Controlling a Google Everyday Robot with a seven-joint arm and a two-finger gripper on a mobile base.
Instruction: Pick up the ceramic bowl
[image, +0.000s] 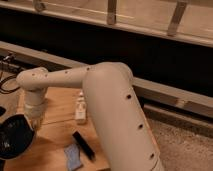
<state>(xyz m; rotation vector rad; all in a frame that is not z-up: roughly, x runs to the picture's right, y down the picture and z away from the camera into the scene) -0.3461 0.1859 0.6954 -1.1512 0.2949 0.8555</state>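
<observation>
The ceramic bowl (14, 138) is wide, round and black, with pale swirl lines inside. It is at the lower left, tilted and reaching out past the left edge of the wooden table (57, 102). My gripper (34, 123) points down from the white arm's wrist (33, 95) and sits on the bowl's right rim, shut on it. The bowl's lower left part is cut off by the picture's edge.
A white bottle-like object (80, 108) lies mid-table. A black bar-shaped object (84, 145) and a bluish packet (73, 156) lie near the front edge. Black cables (7, 82) hang at the far left. The arm's big white link (117, 120) covers the table's right side.
</observation>
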